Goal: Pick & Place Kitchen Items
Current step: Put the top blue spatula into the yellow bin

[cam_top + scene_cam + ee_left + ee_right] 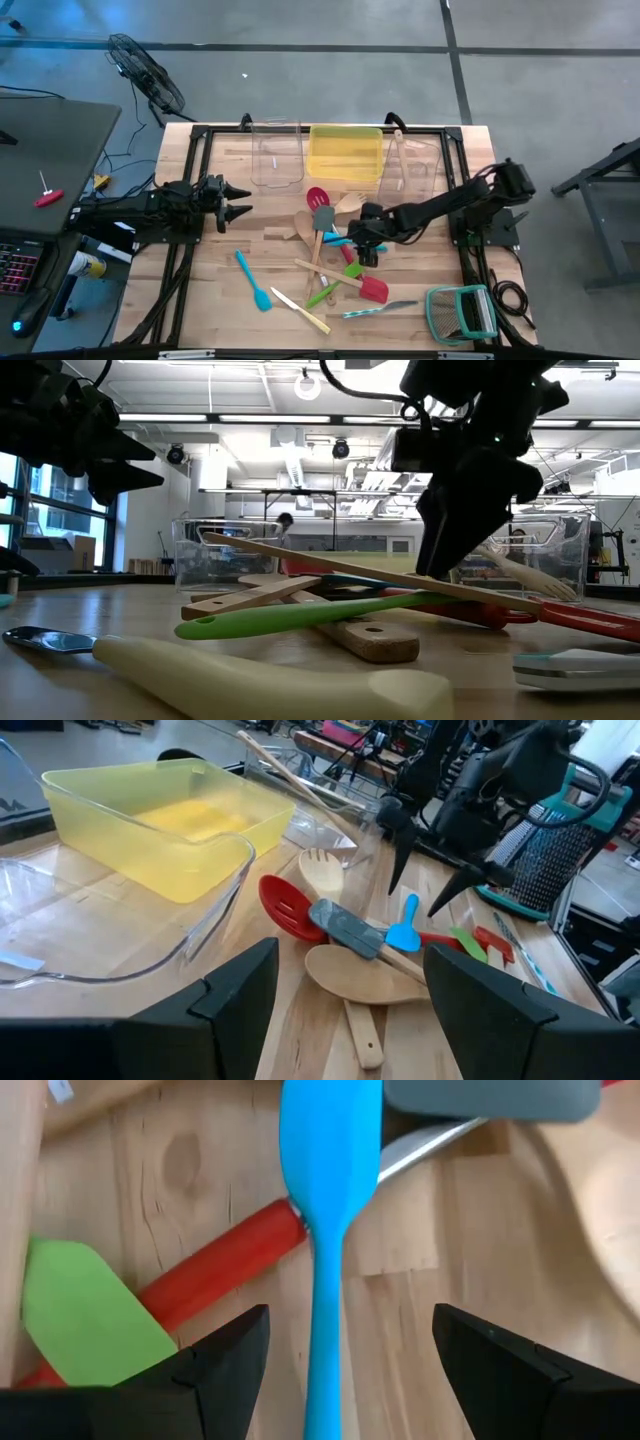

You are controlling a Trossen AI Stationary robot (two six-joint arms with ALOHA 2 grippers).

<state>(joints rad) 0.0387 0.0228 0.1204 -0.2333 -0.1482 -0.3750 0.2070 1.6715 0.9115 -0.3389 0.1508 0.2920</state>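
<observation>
Most utensils [330, 262] are left on the table [200, 300] (one wooden spoon [397, 155] is binned); both grippers are held open, empty: right gripper [364, 250] over a blue spatula [328, 1200], left gripper [238, 201] waiting.

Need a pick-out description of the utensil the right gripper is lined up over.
Start at the yellow bin at the table's far edge, then come toward the near edge to the utensil pile. The right gripper hangs over it, jaws open astride a blue spatula. A second blue one lies alone, left of the pile.
</observation>
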